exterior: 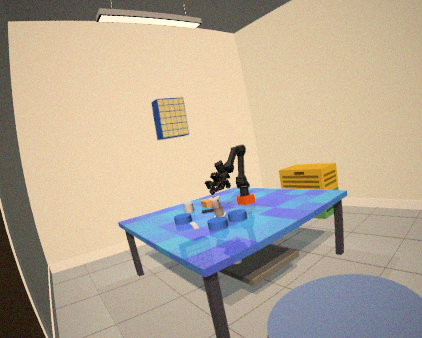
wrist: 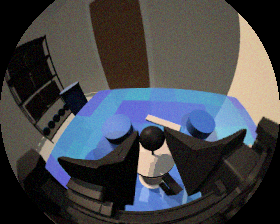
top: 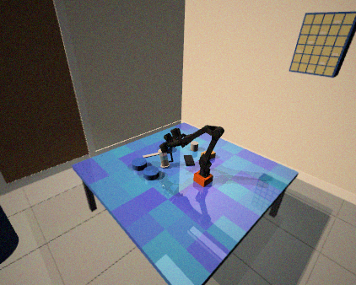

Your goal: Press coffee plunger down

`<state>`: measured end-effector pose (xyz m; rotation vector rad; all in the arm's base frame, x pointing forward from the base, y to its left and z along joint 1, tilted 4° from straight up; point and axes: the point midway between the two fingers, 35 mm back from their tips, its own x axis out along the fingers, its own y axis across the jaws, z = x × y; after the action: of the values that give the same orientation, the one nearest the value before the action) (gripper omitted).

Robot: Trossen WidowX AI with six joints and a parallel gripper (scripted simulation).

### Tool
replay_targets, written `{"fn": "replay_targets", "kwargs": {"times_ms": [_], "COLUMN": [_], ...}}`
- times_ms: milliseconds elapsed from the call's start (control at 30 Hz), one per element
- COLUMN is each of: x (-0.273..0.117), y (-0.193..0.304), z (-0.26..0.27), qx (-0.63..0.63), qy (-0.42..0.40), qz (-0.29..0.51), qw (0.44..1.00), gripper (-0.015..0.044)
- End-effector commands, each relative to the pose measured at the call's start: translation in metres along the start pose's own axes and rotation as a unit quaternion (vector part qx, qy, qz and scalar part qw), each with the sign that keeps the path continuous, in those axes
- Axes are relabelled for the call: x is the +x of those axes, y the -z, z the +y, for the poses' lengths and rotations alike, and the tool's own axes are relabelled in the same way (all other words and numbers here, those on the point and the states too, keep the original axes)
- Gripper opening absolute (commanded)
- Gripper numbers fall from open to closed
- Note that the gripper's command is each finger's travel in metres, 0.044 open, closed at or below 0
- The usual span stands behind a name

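Claw (wrist: 150, 153) clamped on the plunger knob (wrist: 150, 137), a black ball seen in the wrist view between the two dark fingers. Coffee press (top: 164, 158) stands tilted below the claw, on the half of the bench toward the grey wall, near the middle of that half. Arm reaches to it from an orange base (top: 202, 179) fixed close to bench centre.

Bench (top: 236, 219) top is a patchwork of blue, teal and purple rectangles, glossy, on dark legs. Two blue discs (top: 145, 168) sit just beside the press on the side toward the brown door's edge of the bench. A pale stick (top: 150, 155) lies beyond the press. A small cylinder (top: 194, 146) and a flat black slab (top: 189, 159) sit near the arm.

Room: cream walls, grey tiled floor, brown door (top: 29, 84), blue-framed yellow grid panel (top: 323, 42) on the wall, yellow crate (exterior: 308, 176) past the bench's far corner in the exterior view, strip light (exterior: 149, 18) overhead.
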<state>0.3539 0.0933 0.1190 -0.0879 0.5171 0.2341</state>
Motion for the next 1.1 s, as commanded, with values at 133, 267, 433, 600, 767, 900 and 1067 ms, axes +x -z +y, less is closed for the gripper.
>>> {"fn": "replay_targets", "kwargs": {"times_ms": [133, 267, 433, 600, 767, 900, 1067], "x": [0.0051, 0.0056, 0.0061, 0.0067, 0.0072, 0.0077, 0.0085], "y": [0.0103, 0.01, 0.0092, 0.0086, 0.0078, 0.0073, 0.0071], "z": [0.0, 0.0, 0.0, 0.0, 0.0, 0.0, 0.0], "qx": [-0.004, -0.004, -0.004, -0.004, -0.004, -0.004, -0.004], "qy": [0.0, 0.0, 0.0, 0.0, 0.0, 0.0, 0.0], "qz": [0.022, 0.022, 0.022, 0.022, 0.021, 0.021, 0.021], "qw": [1.0, 1.0, 1.0, 1.0, 1.0, 1.0, 1.0], "gripper": [0.012, 0.012, 0.012, 0.012, 0.012, 0.012, 0.012]}}
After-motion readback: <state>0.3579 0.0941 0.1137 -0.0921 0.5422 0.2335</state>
